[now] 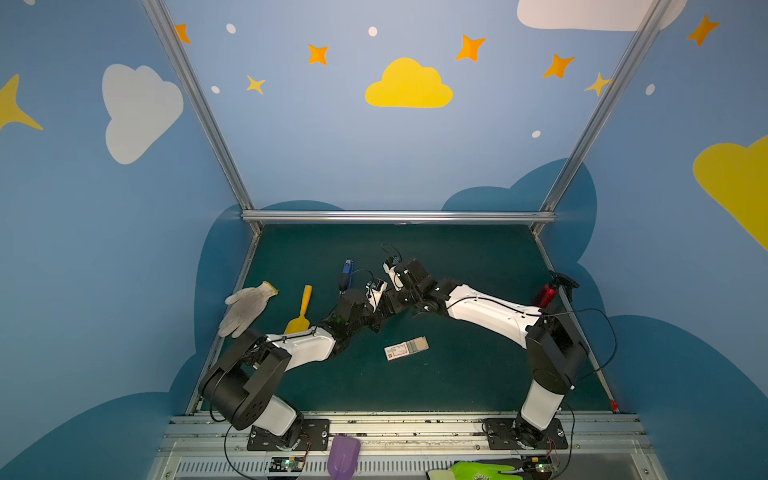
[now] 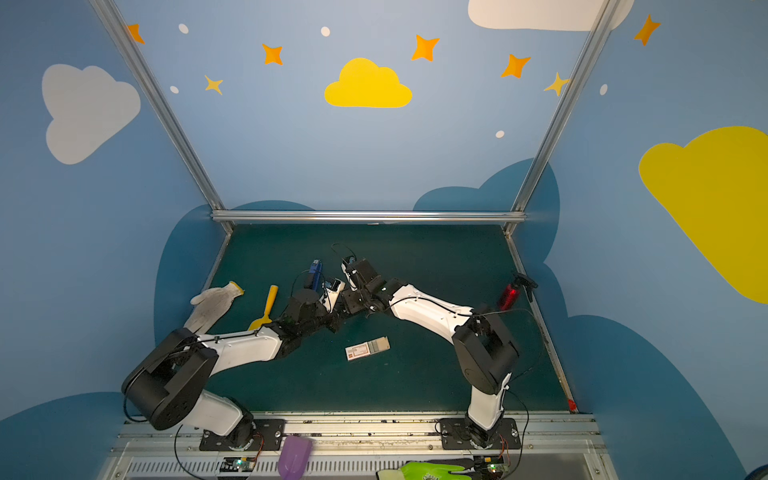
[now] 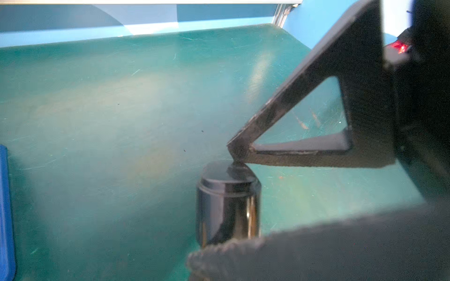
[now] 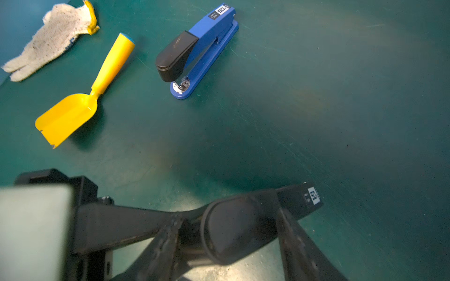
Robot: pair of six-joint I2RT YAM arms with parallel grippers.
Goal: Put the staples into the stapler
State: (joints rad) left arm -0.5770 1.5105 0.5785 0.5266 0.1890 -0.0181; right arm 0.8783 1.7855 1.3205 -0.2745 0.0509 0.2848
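Two stray things lie nearest me, on the rail by the arm bases: a purple scoop (image 1: 343,457) and a green glove (image 1: 482,471). Next, on the green table (image 1: 457,382) between the two arms, lies the white staple box (image 1: 399,351). Its tray is slid partly out so that the grey rows of staples (image 1: 417,344) show, and it sits flat, apart from both grippers.

Just beyond it the grippers meet over the middle of the table with a black stapler (image 4: 302,199) between them. My left gripper (image 4: 175,217) has its jaws nearly together and clamps the black stapler. In the left wrist view one of its finger pads (image 3: 316,255), blurred, hides the stapler's lower part. My right gripper (image 4: 230,214) stands with its jaws spread wide on either side of the stapler's rounded black cap. One of its fingers (image 3: 243,149) touches the top of the cap with its tip; whether it presses on the stapler I cannot tell.

Farther out on my left lie a yellow scoop (image 4: 73,114) and, beside it toward the wall, a white knitted glove (image 1: 247,307) with a yellow cuff. A blue stapler (image 4: 199,48) lies closed on the table just beyond the grippers, touching neither. Farthest right, by the side rail, is a red spray bottle (image 1: 546,293) with a black trigger head.
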